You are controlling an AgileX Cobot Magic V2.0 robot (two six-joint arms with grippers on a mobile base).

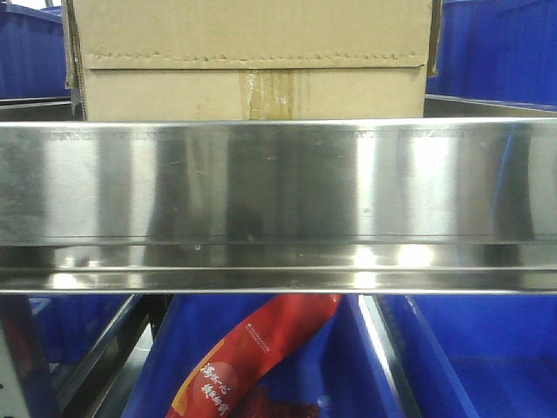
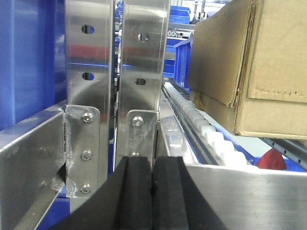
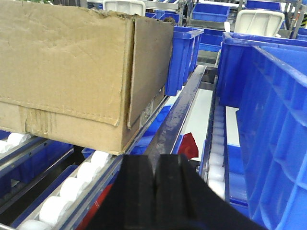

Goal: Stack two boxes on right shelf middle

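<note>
A warehouse rack of steel and blue plastic bins [image 3: 268, 110] fills all three views. In the left wrist view the left tool [image 2: 152, 191] is seen clenched, its two black pads pressed together with nothing between them, just before a steel beam and two grey perforated uprights [image 2: 142, 62] bolted with brackets. In the right wrist view the right tool [image 3: 156, 191] is likewise clenched on nothing, hanging over a dark rail between roller tracks.

White rollers [image 3: 72, 189] are seen under a tan corrugated cardboard box [image 1: 248, 61], which rests on the roller track behind the shelf [image 1: 278, 183]. Only one box can be made out; its top is cut off in the front view, but the right wrist view shows no second above it. Its face is wrinkled, a saw-edged tape strip [image 1: 252, 61] runs along the flap, and brownish tape [image 1: 265, 94] sits at bottom centre. A torn upper corner is seen in the right wrist view.

The shelf shows a broad mirror-like front lip with blurred reflections. Below it a red packet [image 1: 252, 357] bearing yellow Chinese characters, too small to be read, lies in a blue bin, partly hidden by the lip. White containers [image 3: 256, 21] are seen far behind.
</note>
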